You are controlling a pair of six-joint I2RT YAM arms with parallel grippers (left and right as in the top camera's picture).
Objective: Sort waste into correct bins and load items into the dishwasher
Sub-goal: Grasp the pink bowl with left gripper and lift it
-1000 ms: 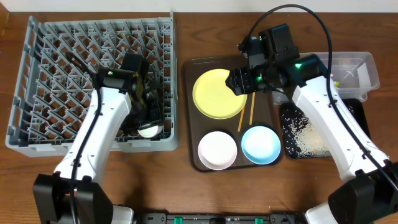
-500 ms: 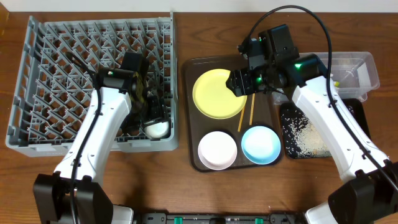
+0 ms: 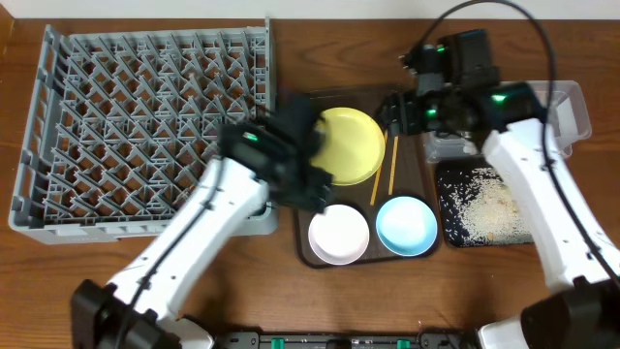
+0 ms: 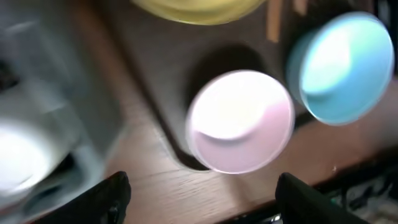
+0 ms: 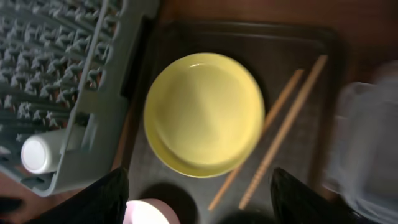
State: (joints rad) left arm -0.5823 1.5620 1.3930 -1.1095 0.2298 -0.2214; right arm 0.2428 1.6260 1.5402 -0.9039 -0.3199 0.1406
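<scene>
The grey dish rack point(image 3: 145, 126) fills the left side. The small white cup point(image 5: 40, 154) lies in its near right corner and is hidden under my left arm in the overhead view. The yellow plate point(image 3: 354, 145), two chopsticks point(image 3: 385, 170), white bowl point(image 3: 339, 235) and light blue bowl point(image 3: 406, 225) sit on the brown serving tray point(image 3: 300, 247). My left gripper point(image 3: 312, 189) is open and empty high above the white bowl point(image 4: 239, 121). My right gripper point(image 3: 399, 111) is open and empty above the plate point(image 5: 204, 112) and chopsticks point(image 5: 283, 124). Rice scraps lie in the black tray point(image 3: 448, 228).
The clear tub point(image 3: 572, 102) stands at the back right, partly behind my right arm; the wrapper and paper do not show. The rack's right wall point(image 3: 269, 116) stands close beside the serving tray. My left arm crosses the rack's near right corner.
My left gripper has left the cup in the rack and swung right to the serving tray, above the white bowl. My right arm has shifted slightly right and back.
</scene>
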